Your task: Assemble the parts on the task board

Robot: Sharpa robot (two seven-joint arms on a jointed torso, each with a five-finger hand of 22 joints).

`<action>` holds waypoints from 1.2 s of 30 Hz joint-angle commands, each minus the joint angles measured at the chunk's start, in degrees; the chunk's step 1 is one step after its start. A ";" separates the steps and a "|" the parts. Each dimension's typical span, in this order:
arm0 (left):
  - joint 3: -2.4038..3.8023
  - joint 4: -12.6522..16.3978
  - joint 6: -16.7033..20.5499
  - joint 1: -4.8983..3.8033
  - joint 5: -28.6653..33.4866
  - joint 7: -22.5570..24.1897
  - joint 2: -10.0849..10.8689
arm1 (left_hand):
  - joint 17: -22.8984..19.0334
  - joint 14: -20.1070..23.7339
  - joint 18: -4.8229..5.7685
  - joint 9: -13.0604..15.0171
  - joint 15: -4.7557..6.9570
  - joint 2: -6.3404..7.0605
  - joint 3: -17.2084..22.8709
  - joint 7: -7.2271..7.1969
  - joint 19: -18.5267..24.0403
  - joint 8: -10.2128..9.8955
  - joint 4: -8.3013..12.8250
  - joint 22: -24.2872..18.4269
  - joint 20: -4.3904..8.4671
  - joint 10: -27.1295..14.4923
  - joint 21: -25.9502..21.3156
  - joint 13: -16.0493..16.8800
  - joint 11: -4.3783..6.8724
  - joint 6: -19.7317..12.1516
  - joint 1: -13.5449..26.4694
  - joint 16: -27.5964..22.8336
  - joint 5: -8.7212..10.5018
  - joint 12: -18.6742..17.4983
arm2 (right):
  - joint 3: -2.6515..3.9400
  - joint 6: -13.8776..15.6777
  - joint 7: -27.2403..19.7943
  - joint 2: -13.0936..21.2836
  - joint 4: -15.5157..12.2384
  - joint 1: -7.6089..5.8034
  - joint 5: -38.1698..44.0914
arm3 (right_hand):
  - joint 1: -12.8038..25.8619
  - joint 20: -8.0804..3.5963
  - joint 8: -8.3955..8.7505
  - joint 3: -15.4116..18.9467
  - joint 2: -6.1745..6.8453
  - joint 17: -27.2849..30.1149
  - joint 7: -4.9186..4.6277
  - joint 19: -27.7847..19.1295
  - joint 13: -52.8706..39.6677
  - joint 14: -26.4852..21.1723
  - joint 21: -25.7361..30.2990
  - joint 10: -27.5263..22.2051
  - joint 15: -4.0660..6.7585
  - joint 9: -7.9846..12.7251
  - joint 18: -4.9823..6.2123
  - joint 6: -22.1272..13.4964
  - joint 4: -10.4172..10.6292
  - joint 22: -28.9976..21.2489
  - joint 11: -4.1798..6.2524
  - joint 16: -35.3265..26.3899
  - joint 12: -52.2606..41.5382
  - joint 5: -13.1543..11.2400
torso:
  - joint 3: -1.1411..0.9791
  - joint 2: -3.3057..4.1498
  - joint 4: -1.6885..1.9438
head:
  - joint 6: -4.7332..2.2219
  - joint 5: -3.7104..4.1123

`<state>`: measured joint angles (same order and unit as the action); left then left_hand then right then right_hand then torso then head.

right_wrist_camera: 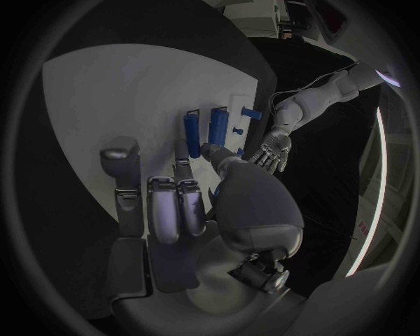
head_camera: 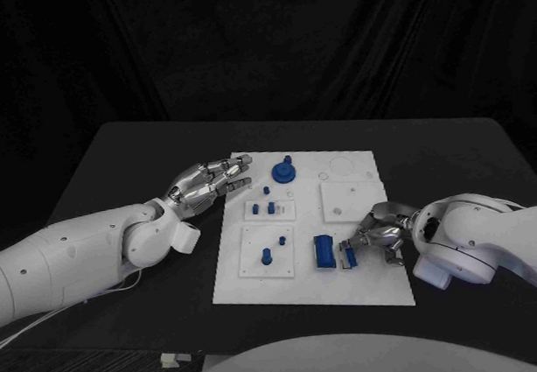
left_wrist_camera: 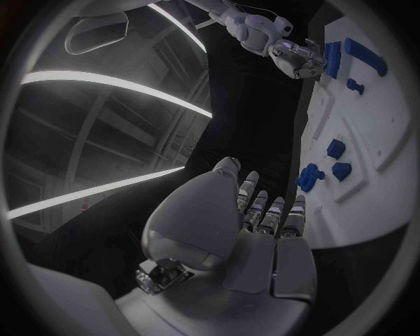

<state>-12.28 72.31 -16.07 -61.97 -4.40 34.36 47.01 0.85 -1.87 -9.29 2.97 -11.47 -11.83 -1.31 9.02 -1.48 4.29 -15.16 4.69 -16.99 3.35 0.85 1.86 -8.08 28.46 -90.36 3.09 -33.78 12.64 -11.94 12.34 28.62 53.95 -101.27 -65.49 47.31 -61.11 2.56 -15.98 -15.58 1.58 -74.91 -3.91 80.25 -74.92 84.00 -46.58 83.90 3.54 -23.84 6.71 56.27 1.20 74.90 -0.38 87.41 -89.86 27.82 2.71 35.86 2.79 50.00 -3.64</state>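
Observation:
The white task board (head_camera: pixel 352 271) lies mid-table. My left hand (head_camera: pixel 211 184) hovers at its far left edge, fingers spread and holding nothing; the left wrist view shows that hand (left_wrist_camera: pixel 254 224) empty beside the board (left_wrist_camera: pixel 376 189). My right hand (head_camera: pixel 376 234) hovers over the board's right side, its fingertips against a small blue bar (head_camera: pixel 346 254) next to a wider blue block (head_camera: pixel 323 251). In the right wrist view the thumb of that hand (right_wrist_camera: pixel 184 203) reaches one blue bar (right_wrist_camera: pixel 219 124); another bar (right_wrist_camera: pixel 191 133) lies alongside. Whether it grips the bar is unclear.
A blue round knob (head_camera: pixel 285 170) stands at the board's far edge. Small blue pegs (head_camera: pixel 262 208) stand in a raised tile, and two more pegs in the tile nearer me. Black table (head_camera: pixel 128 163) surrounds the board.

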 commanded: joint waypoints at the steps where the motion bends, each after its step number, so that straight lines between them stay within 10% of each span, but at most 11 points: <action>1: 0.05 0.06 -0.82 0.09 0.30 0.46 -0.12 | 0.08 0.03 0.34 0.05 0.04 0.19 0.31 0.48 -0.27 0.35 0.11 -0.05 0.20 0.09 0.17 0.06 -0.40 -0.11 -0.01 0.34 -0.09 0.26 | 0.01 0.31 1.14 -0.03 -0.18 0.15 0.35 | 0.61 -0.04 -0.32 0.10 -0.01 -10.80 -0.31 -0.20 -15.08 4.89 0.31 6.10 0.18 0.05 0.55 -0.14 0.68 5.30 0.42 -0.12 -0.14 -1.68 | 0.01 0.00 0.00 | 0.00 0.03; 17: 0.05 0.06 -0.92 0.11 0.30 0.27 -0.07 | 0.08 0.04 0.34 0.06 0.04 0.23 0.47 0.52 -0.26 0.38 0.08 -0.08 0.20 0.08 0.16 0.06 -0.43 -0.04 0.03 0.35 -0.09 0.25 | 0.01 -1.44 2.88 -0.28 -0.20 0.15 0.91 | 2.03 -0.05 -1.01 2.27 0.55 -10.70 -0.25 -0.10 -15.08 4.88 0.80 6.10 0.20 0.10 0.59 0.19 3.26 5.27 0.46 -0.19 -0.14 -10.73 | 0.02 0.02 -0.01 | 0.00 -0.11; 27: 0.05 0.06 -1.03 0.12 0.30 0.20 -0.10 | 0.08 0.04 0.34 0.06 0.04 0.23 0.47 0.52 -0.26 0.38 0.08 -0.08 0.20 0.08 0.16 0.06 -0.43 -0.04 0.03 0.35 -0.09 0.25 | 0.01 -1.55 3.54 -0.40 -0.15 0.16 1.15 | 1.92 -0.17 -1.98 2.65 -0.06 -10.58 0.19 -0.03 -15.08 4.85 0.85 6.10 0.40 -0.37 0.61 1.29 3.95 5.29 0.76 -0.27 -0.14 -11.64 | 0.01 0.02 -0.01 | 0.00 -0.13; 36: 0.05 0.02 -1.16 0.13 0.30 0.08 -0.21 | 0.08 0.04 0.34 0.06 0.04 0.23 0.47 0.52 -0.26 0.38 0.08 -0.08 0.20 0.08 0.16 0.06 -0.43 -0.04 0.03 0.35 -0.09 0.25 | 0.01 -0.84 3.66 -0.63 -0.16 0.16 1.18 | -0.35 -1.82 -10.50 3.29 -1.32 -10.22 2.77 0.18 -15.08 4.80 1.27 6.10 2.22 -8.18 0.68 3.03 4.20 5.27 3.07 -0.54 -0.14 -11.31 | 0.01 0.01 0.00 | 0.00 -0.25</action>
<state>-12.28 72.26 -16.39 -61.93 -4.40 33.98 46.95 0.85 -1.87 -9.29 2.96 -11.47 -11.83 -1.15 9.02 -1.48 4.29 -15.00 4.70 -16.99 3.35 0.85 1.86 -8.08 28.46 -90.36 3.09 -33.78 12.64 -11.93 11.41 31.14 53.35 -101.31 -65.48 48.13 -60.94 0.99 -25.82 -12.49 0.12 -74.91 -1.44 80.38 -74.91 84.04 -45.52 84.01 5.52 -31.35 6.71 59.35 5.23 74.93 2.40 87.01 -89.86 16.36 2.72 35.88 2.78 50.00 -3.86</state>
